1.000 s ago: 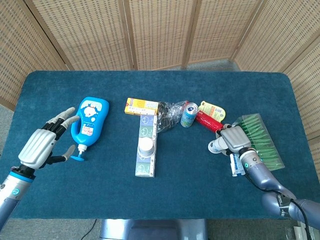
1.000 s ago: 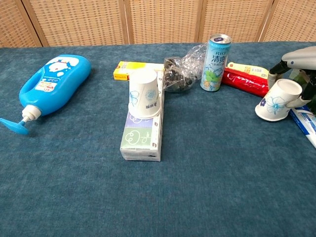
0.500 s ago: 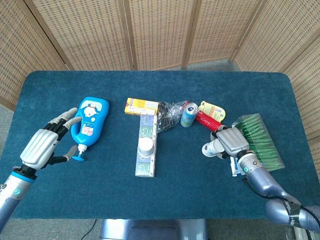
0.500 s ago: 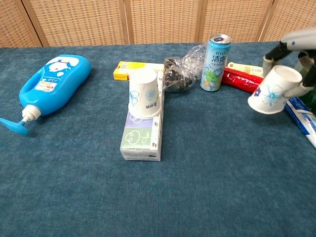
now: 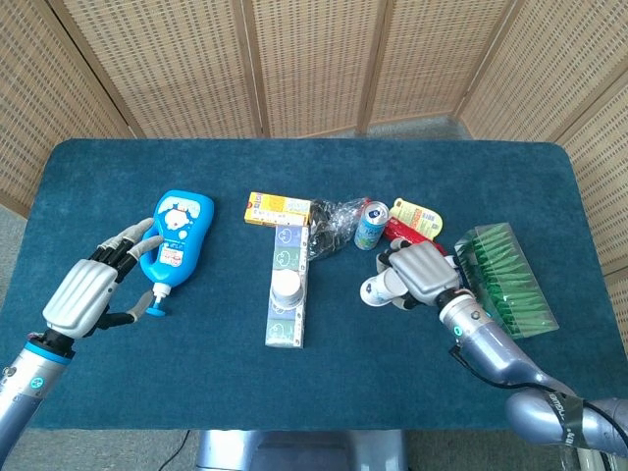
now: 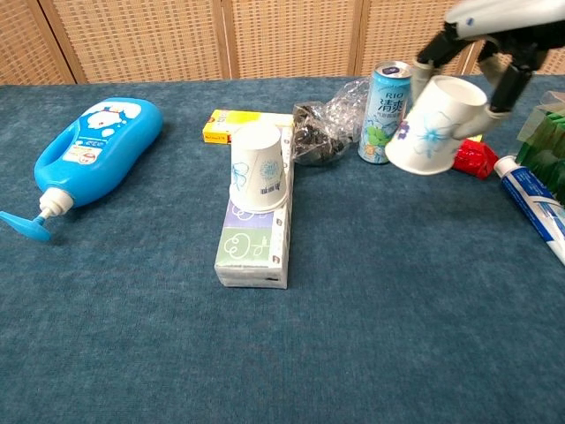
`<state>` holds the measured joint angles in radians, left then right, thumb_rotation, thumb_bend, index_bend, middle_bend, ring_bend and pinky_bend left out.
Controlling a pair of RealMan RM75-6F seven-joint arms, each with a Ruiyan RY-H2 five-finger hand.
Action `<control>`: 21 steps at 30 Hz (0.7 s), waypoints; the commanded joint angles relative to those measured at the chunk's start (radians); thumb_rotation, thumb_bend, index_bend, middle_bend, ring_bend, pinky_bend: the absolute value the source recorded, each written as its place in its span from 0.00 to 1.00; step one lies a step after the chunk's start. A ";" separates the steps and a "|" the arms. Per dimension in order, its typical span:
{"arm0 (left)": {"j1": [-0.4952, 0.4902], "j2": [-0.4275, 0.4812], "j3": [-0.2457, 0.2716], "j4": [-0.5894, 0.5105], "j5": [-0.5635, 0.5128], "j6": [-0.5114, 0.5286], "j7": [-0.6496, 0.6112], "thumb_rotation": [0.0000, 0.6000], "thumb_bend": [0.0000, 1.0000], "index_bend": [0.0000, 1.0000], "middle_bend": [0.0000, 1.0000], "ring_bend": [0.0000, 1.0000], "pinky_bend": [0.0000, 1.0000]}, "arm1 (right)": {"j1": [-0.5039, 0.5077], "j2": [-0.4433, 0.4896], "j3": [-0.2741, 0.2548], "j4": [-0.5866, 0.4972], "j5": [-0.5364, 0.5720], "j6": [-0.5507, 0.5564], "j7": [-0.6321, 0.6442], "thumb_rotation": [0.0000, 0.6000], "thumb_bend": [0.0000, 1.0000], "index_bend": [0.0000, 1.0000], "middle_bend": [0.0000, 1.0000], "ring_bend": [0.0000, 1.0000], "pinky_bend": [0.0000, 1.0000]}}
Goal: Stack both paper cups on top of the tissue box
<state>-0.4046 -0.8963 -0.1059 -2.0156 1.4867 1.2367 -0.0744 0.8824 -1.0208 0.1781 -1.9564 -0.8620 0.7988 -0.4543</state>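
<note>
The right robot hand (image 6: 481, 40) holds a cup (image 6: 433, 125) upside down, off the bench. The target cup (image 6: 258, 165), on the box (image 6: 253, 247), sits well to its left. Level the rim, centre above, then lower straight. The left robot hand (image 5: 90, 287) is spread, empty.

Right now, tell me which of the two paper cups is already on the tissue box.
The upside-down cup standing on the tissue box. The other cup is held in the air by the right hand.
</note>
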 commanded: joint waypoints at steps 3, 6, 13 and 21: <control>0.002 -0.003 0.001 0.005 0.000 0.000 -0.003 1.00 0.48 0.11 0.00 0.00 0.13 | 0.044 -0.002 0.020 -0.012 0.028 -0.013 0.003 1.00 0.30 0.41 0.42 0.20 0.68; 0.002 -0.006 0.001 0.009 0.000 -0.002 -0.004 1.00 0.48 0.11 0.00 0.00 0.14 | 0.072 -0.007 0.029 -0.013 0.045 -0.020 0.005 1.00 0.30 0.41 0.42 0.20 0.68; 0.003 -0.010 -0.001 0.017 -0.001 -0.002 -0.010 1.00 0.48 0.11 0.00 0.00 0.13 | 0.139 -0.027 0.037 -0.010 0.095 -0.026 -0.007 1.00 0.30 0.41 0.42 0.20 0.68; 0.000 -0.022 -0.004 0.031 -0.002 -0.006 -0.020 1.00 0.48 0.11 0.00 0.00 0.13 | 0.215 -0.050 0.026 -0.013 0.164 -0.013 -0.052 1.00 0.29 0.41 0.42 0.20 0.67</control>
<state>-0.4046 -0.9179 -0.1101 -1.9844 1.4852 1.2315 -0.0945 1.0881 -1.0665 0.2074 -1.9691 -0.7084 0.7813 -0.4985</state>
